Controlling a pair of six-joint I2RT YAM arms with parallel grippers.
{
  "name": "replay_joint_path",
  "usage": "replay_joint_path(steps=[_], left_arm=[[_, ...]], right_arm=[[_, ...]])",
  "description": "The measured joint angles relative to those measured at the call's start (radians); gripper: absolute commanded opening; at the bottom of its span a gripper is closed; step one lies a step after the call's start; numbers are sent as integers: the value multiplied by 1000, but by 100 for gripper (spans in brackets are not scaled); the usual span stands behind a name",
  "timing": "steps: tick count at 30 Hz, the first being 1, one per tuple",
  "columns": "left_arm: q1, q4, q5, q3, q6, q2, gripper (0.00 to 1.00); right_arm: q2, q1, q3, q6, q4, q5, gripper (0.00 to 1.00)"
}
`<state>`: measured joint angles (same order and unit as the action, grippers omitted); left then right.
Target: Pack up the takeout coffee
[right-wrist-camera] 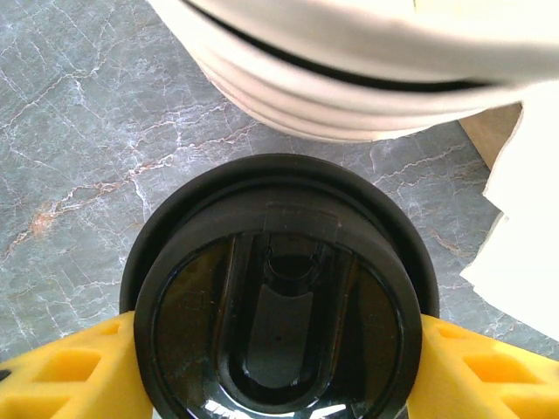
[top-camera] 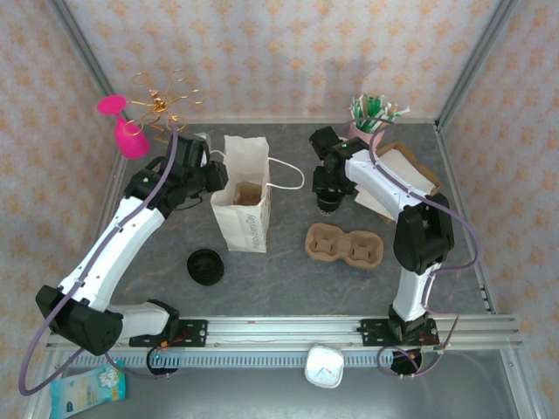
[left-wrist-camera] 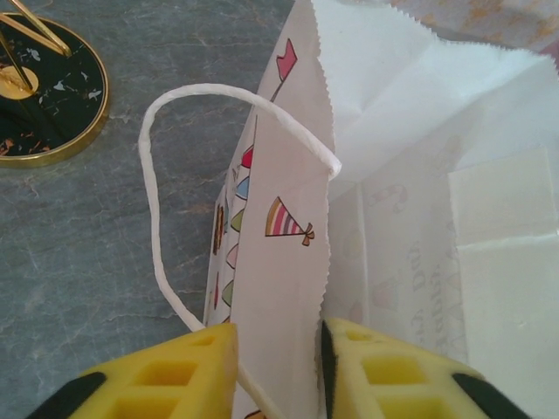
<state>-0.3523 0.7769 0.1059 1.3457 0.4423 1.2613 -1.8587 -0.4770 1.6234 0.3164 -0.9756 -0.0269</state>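
Note:
The takeout coffee (right-wrist-camera: 278, 297), a dark cup under a round black lid, sits between my right gripper's (right-wrist-camera: 278, 371) yellow fingers (right-wrist-camera: 70, 375), which press on both its sides. From above, that gripper (top-camera: 329, 196) is over the cup (top-camera: 329, 205), right of the white paper bag (top-camera: 243, 209). The bag stands upright with its mouth open. My left gripper (top-camera: 215, 179) is at the bag's left wall. Up close, its pads (left-wrist-camera: 183, 375) are closing on the printed side panel (left-wrist-camera: 279, 262), with the white cord handle (left-wrist-camera: 153, 175) looping beside them. Whether the cup is off the table I cannot tell.
A loose black lid (top-camera: 205, 266) lies left of centre and a brown cup carrier (top-camera: 343, 244) in front of the cup. At the back are a pink glass (top-camera: 127, 133), a gold wire stand (top-camera: 164, 100), stirrers (top-camera: 376, 112) and a brown box with napkins (top-camera: 403, 170). A white ribbed object (right-wrist-camera: 349, 87) is just beyond the cup.

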Motion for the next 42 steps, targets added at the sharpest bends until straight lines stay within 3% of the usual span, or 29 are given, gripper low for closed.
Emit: replay_joint_path(steps=[22, 31, 42], left_arm=[[15, 8, -40, 15, -21, 5, 9], [26, 5, -40, 26, -22, 11, 0], [38, 27, -92, 134, -53, 71, 0]], right_arm=[[108, -26, 5, -3, -134, 2, 63], [124, -69, 141, 18, -249, 18, 62], [201, -112, 169, 58, -302, -4, 60]])
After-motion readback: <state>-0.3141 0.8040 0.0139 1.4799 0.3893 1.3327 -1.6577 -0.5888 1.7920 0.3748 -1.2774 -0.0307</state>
